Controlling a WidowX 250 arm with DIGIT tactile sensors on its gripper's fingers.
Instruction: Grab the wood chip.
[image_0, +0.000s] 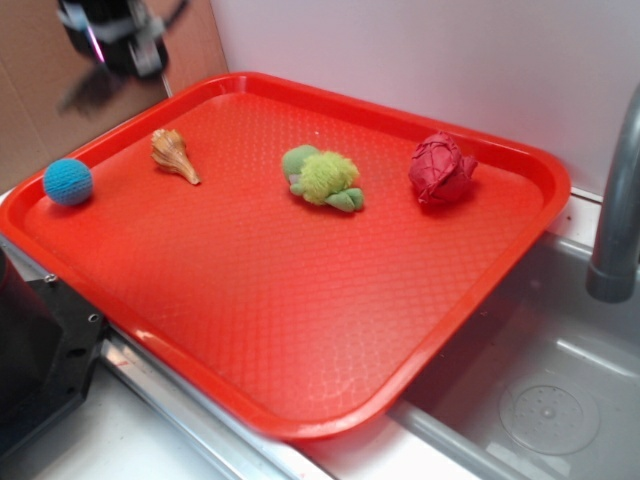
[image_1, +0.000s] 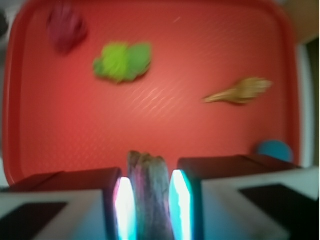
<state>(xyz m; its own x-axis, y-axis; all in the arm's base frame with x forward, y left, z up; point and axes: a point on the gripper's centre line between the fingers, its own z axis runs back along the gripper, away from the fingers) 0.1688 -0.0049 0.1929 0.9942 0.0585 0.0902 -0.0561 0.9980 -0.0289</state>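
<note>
Holding the wood chip (image_1: 148, 192) between its two fingers, the gripper (image_1: 148, 200) hangs high above the red tray (image_0: 300, 340), near the far left corner in the outside view, where it shows only as a dark blur. The wrist view shows the chip standing between the pads, each side pressed against one, with its jagged top poking out past them.

The main risk, as I judge it, is the chip slipping or twisting out. It is a thin, rough, uneven sliver of grey-brown wood, so the flat pads probably bear on only a few high spots, and a jolt could tip it loose. How deep it sits in the grip is hard to tell through the blur.

Below on the dimpled plastic tray lie a ridged tan shell (image_0: 174, 155), a fuzzy green toy (image_0: 322, 177), a crumpled dark red ball (image_0: 440, 169) and a knitted blue ball (image_0: 68, 181).
</note>
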